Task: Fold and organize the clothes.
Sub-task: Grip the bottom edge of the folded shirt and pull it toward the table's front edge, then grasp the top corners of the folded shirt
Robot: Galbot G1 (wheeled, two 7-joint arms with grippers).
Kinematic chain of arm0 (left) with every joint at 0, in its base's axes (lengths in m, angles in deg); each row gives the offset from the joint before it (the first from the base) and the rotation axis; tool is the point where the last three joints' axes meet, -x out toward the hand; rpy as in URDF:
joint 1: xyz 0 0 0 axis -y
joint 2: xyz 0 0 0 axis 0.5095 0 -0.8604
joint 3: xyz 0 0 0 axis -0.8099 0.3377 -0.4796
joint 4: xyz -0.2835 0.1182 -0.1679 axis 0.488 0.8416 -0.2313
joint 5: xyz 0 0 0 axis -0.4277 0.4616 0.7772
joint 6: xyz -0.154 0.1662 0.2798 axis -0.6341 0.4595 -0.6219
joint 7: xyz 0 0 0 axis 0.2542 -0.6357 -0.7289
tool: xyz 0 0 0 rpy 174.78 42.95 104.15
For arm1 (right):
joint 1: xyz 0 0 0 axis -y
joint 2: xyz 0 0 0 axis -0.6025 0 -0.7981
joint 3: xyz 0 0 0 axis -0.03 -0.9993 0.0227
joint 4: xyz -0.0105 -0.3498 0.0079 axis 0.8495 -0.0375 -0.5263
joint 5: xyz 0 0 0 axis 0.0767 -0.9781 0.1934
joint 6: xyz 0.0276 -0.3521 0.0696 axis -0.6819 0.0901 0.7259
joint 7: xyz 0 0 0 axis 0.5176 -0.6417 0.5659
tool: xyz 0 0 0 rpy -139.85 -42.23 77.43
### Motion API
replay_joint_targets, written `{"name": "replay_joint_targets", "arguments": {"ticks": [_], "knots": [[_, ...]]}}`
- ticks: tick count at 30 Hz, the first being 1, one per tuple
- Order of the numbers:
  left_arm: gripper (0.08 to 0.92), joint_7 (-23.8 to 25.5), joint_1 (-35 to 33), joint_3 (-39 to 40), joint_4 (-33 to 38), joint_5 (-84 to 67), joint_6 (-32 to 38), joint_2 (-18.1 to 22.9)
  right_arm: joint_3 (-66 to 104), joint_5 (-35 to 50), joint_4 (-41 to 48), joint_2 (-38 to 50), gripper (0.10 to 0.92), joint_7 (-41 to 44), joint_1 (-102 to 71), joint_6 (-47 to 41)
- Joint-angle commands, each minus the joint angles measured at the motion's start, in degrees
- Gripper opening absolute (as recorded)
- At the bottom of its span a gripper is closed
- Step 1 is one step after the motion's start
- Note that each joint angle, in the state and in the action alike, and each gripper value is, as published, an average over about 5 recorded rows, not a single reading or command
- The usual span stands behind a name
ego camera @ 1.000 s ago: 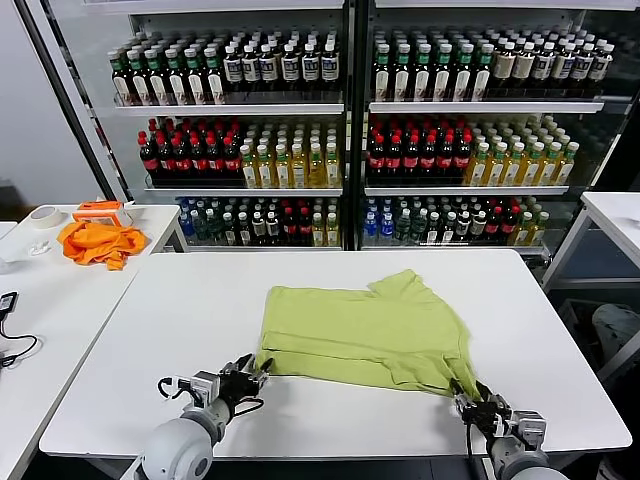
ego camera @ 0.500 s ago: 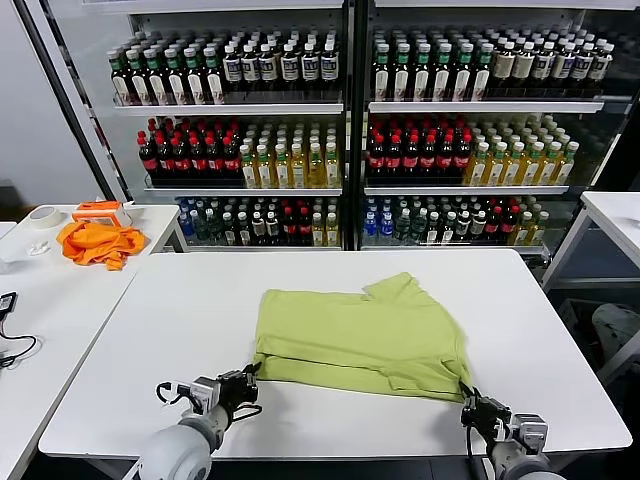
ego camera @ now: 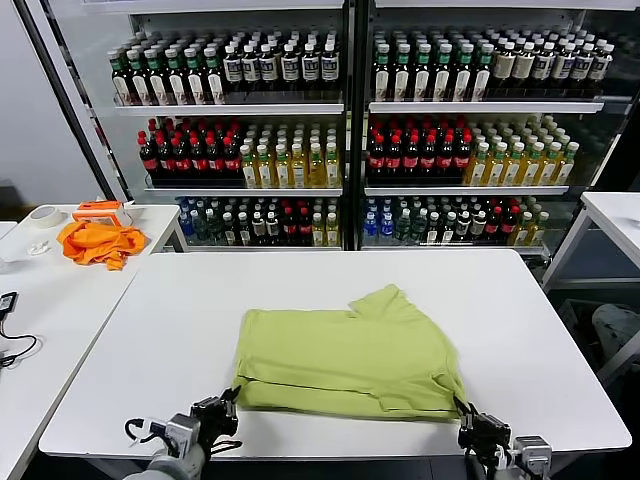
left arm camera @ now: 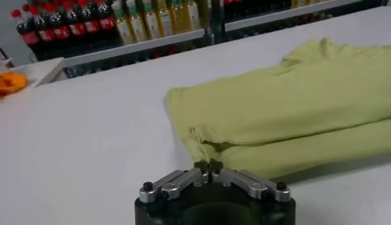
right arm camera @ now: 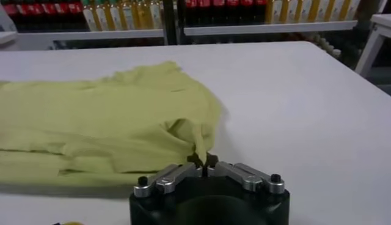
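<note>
T-shirt [ego camera: 348, 350]: lime, folded, near the table's [ego camera: 180, 300] front edge | left gripper [left arm camera: 208, 166], right gripper [right arm camera: 203, 161]: each pinches a near corner | handling: light, limp cotton; best held by corners, likely sags otherwise

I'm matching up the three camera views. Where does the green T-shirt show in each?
Head view: T-shirt lies mid-table, toward the near edge.
Left wrist view: T-shirt spreads beyond the left gripper, which pinches a corner.
Right wrist view: T-shirt beyond the right gripper, likewise pinched.
Shared landmark: bottle shelves.
</note>
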Motion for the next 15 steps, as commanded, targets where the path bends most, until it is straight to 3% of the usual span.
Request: {"name": "replay_joint_targets", "arguments": {"ticks": [1, 9, 15], "knots": [[0.123, -1.1, -5.1, -2.1, 4.0, -1.2, -0.6, -0.6, -0.2, -2.2, -2.2, -0.2, 0.21, 0.1, -2.6, -0.3], [0.343, -0.9, 0.2, -2.2, 7.3, -4.2, -0.4, -2.1, 5.9, -0.1, -7.1, 2.0, 0.436, 0.1, -2.5, -1.4], [0.516, 1.2, 8.8, -1.9, 2.6, -7.8, 2.3, -3.6, 7.4, 5.4, -6.1, 6.8, 0.609, -0.7, 6.2, -2.5]]}}
